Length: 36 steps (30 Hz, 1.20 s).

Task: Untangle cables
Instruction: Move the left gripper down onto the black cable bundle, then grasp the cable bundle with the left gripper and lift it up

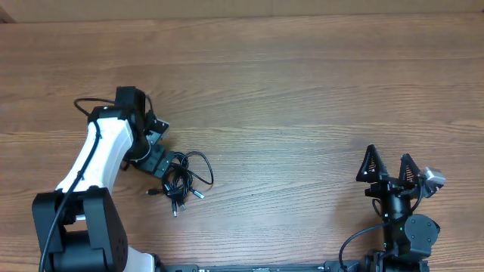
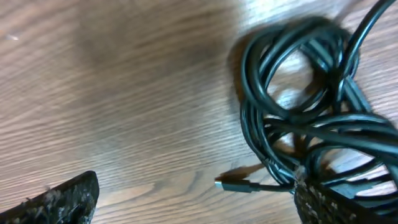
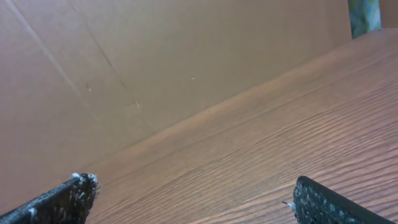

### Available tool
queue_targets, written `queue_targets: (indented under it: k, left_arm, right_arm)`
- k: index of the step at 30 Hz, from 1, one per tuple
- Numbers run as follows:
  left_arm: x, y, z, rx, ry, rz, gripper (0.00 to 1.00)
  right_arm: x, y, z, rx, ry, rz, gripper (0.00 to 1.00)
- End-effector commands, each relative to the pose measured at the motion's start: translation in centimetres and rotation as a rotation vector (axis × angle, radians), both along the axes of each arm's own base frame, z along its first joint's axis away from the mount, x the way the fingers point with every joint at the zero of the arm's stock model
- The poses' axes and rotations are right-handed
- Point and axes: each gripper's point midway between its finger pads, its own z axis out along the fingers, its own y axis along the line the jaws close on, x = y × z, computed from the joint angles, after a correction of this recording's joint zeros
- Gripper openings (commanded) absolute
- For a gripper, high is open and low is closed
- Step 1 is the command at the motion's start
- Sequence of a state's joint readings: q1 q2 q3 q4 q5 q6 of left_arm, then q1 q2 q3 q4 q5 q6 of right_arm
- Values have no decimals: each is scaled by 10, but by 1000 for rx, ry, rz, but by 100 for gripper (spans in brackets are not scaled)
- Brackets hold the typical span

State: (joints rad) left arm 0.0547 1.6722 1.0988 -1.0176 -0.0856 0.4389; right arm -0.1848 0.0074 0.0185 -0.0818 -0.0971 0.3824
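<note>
- The left pincer (image 1: 160, 160) is hanging wide open at the tangle's edge, gripping nothing.
- The cables (image 1: 184, 178) are lying bunched on the counter (image 1: 302, 91), left of centre, plug ends splaying outward.
- The right pincer (image 1: 389, 168) is standing open, well apart.

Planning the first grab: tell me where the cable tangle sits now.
In the overhead view the cable tangle lies on the left half of the wooden table, beside the left gripper.
</note>
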Motion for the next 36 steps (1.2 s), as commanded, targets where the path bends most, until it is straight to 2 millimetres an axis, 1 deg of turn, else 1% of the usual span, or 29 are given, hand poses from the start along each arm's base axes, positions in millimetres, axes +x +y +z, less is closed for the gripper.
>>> queue_targets:
  k: [1, 6, 9, 10, 13, 14, 15, 19, 22, 23, 24, 25, 26, 27, 28, 29, 33, 36]
  left_arm:
    - [-9, -13, -18, -74, 21, -55, 100]
    - [-8, -19, -24, -95, 6, -59, 100]
    - [-4, -28, -25, -146, -18, -60, 100]
    - [0, -32, -28, -168, -38, -57, 100]
    - [4, -32, -33, -165, -67, -28, 100]
    - [4, -32, -39, -168, -80, -19, 100]
    - [1, -36, -45, -186, -82, -20, 100]
    - [-8, -38, -54, -196, -66, -18, 100]
    - [-6, -39, -56, -202, -82, -12, 95]
    - [-5, -41, -56, -213, -87, -13, 91]
    - [-2, -45, -55, -237, -100, -3, 81]
    - [2, -51, -54, -276, -117, 11, 64]
    - [4, -55, -53, -297, -124, 18, 53]
    - [6, -60, -51, -329, -133, 32, 31]
    - [7, -62, -51, -345, -137, 41, 20]
    - [9, -66, -49, -371, -143, 65, 4]
    - [15, -76, -45, -437, -151, 155, 4]
    - [23, -91, -37, -539, -170, 193, 4]
  right_arm:
    - [0, -2, -3, 4, 1, -7, 100]
    - [0, -2, -3, 4, 1, -7, 100]
    - [0, -2, -3, 4, 1, -7, 100]
    - [0, -2, -3, 4, 1, -7, 100]
    - [0, -2, -3, 4, 1, -7, 100]
    - [0, -2, -3, 4, 1, -7, 100]
    - [0, -2, -3, 4, 1, -7, 100]
    - [0, -2, -3, 4, 1, -7, 100]
    - [0, -2, -3, 4, 1, -7, 100]
    - [0, -2, -3, 4, 1, -7, 100]
    - [0, -2, -3, 4, 1, -7, 100]
    - [0, -2, -3, 4, 1, -7, 100]
    - [0, -2, -3, 4, 1, -7, 100]
    - [0, -2, -3, 4, 1, -7, 100]
    - [0, -2, -3, 4, 1, -7, 100]
    - [0, -2, -3, 4, 1, -7, 100]
    - [0, -2, -3, 4, 1, -7, 100]
    - [0, -2, -3, 4, 1, -7, 100]
